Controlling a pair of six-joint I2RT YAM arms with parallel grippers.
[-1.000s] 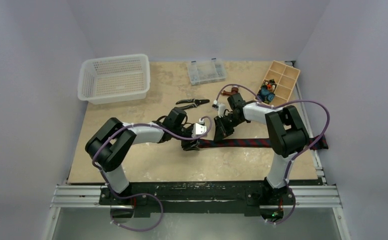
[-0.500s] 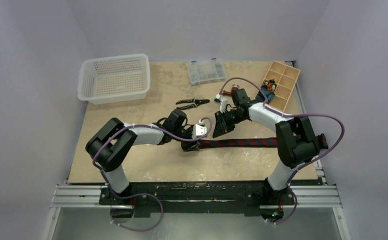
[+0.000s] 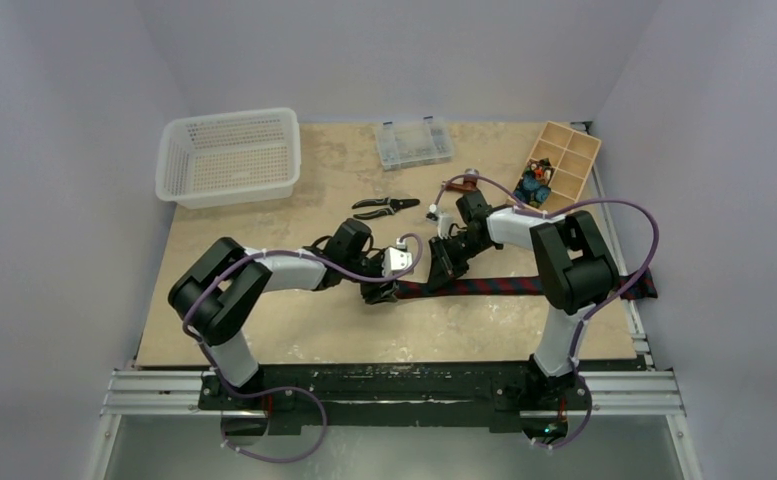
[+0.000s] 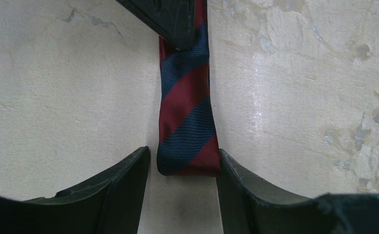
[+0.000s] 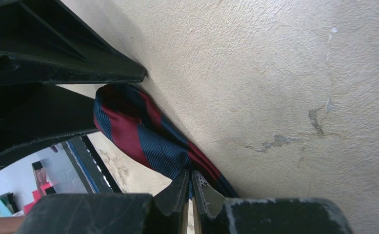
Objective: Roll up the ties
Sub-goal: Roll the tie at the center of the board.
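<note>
Robot lab cell: blank walls, aluminium rails.

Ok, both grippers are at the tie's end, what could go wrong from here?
The left gripper straddles the end of the tie with open jaws, gripping nothing; closing could bunch it rather than start a roll.
The right gripper, shut on the tie, sits close to the left fingers; they could collide.
The far end lies past the edge of the table and may drag the roll crooked.

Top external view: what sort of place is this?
Probably a robot test cell: a beige stone-patterned tabletop boxed in by plain pale walls, an aluminium rail at its near edge, and a white plastic mesh basket as a prop.
</note>
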